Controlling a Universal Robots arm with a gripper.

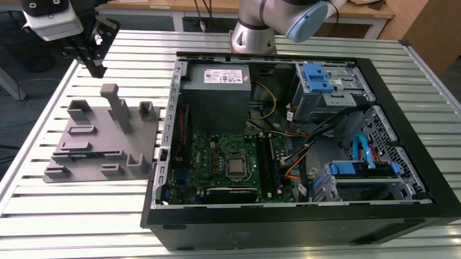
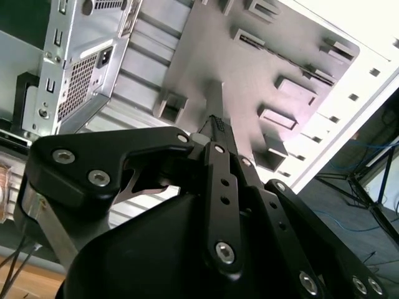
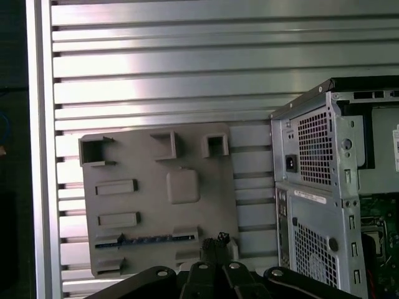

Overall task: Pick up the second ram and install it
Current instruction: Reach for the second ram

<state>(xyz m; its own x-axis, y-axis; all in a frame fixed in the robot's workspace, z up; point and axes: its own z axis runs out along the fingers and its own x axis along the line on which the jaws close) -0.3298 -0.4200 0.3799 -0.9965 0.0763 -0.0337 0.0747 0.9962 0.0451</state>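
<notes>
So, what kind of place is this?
Probably a robotics lab or workshop: an open computer case on a slatted metal table, a grey fixture tray beside it, and a robot arm.

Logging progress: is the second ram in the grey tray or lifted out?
In the tray. The second ram lies in a slot of the grey tray, and the gripper hangs above, apart from it.

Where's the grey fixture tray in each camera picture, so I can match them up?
Exterior view: the grey fixture tray lies on the slatted table, at the exterior view's left of the computer case.
Second wrist view: the tray is the pale slab beyond the gripper, beside the case's perforated rear.
First wrist view: the tray lies beside that same rear.
Shared landmark: the computer case.
</notes>
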